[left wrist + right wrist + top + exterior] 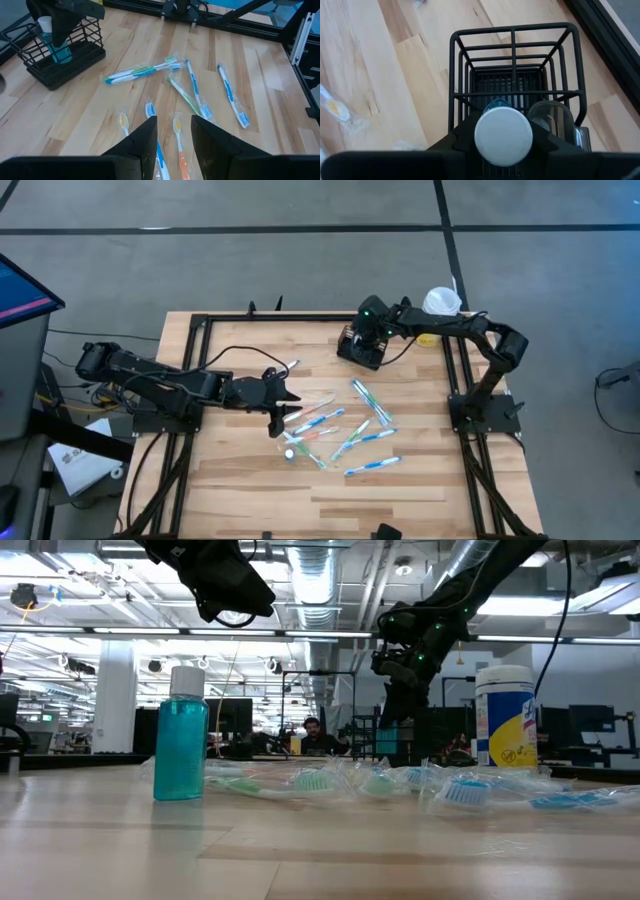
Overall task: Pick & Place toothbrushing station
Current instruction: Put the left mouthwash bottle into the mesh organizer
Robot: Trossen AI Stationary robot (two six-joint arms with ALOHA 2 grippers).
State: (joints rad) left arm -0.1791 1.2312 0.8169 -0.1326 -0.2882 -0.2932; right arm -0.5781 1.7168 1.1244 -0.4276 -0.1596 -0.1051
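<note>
Nearest the table's point(240, 500) front edge stands a small blue mouthwash bottle point(182, 735) with a white cap, upright and on its own. Just behind it, plastic-wrapped toothbrushes point(372, 466) lie scattered flat across the middle of the boards, in blue, green and orange, pointing every way.

The left gripper point(174, 120) hangs over the left side of that scatter, above the brushes, its fingers point(145, 135) apart with nothing between them.

Farther back, near the table's rear edge, the black wire caddy point(514, 31) sits upright on the wood. The right gripper point(365, 340) is directly over it, reaching down into it. A second white-capped blue bottle point(503, 135) stands inside the caddy between this gripper's fingers; whether they clamp the bottle or merely flank it cannot be told.

Beyond the caddy, at the back right corner, stands the white-lidded canister point(507, 715). In the room behind, a person point(312, 730) sits at a desk
</note>
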